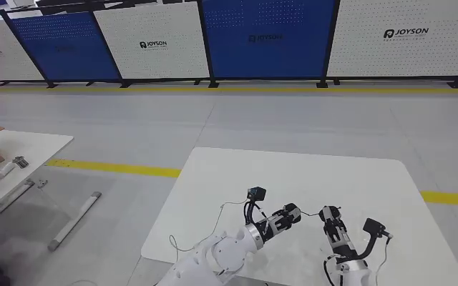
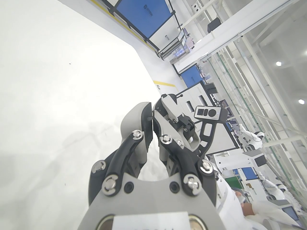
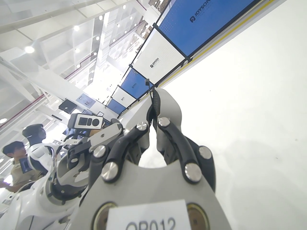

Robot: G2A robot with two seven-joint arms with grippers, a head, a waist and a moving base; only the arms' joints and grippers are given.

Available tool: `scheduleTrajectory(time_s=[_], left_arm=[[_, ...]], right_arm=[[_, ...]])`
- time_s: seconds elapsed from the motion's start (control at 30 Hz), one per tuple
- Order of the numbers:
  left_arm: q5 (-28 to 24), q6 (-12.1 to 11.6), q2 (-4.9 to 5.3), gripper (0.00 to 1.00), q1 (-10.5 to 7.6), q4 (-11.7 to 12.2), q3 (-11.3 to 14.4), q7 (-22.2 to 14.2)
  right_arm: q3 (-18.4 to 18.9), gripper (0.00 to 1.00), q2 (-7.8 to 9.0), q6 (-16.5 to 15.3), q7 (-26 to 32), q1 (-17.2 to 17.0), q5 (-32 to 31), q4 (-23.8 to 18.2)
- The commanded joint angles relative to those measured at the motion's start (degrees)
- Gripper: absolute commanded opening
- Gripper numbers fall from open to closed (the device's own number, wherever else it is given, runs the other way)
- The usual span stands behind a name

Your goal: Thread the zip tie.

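Note:
A thin black zip tie (image 1: 309,213) spans the small gap between my two grippers above the near part of the white table (image 1: 300,171). My right gripper (image 3: 154,96) is shut on the zip tie (image 3: 148,88), whose square head sticks out just past its fingertips. My left gripper (image 2: 152,117) is shut too, with a small dark bit of the tie pinched at its pads. From above, the left gripper (image 1: 292,210) and right gripper (image 1: 329,211) point toward each other, nearly tip to tip. The right gripper (image 2: 166,99) shows just beyond the left one's fingertips.
The table's far part is bare, with its rounded far edge (image 1: 293,151) toward the floor. A second white table (image 1: 32,146) stands at the left. Blue and white partition panels (image 1: 265,39) line the back, behind a yellow floor line (image 1: 114,168).

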Motion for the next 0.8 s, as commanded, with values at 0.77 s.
scheduleTrajectory(time_s=[0.77], left_arm=[[0.00,0.00,0.00,0.00,0.00,0.00,0.00,0.00]], right_arm=[[0.68,0.00,-0.30,-3.54,-2.22,0.07,2.14,1.75]])
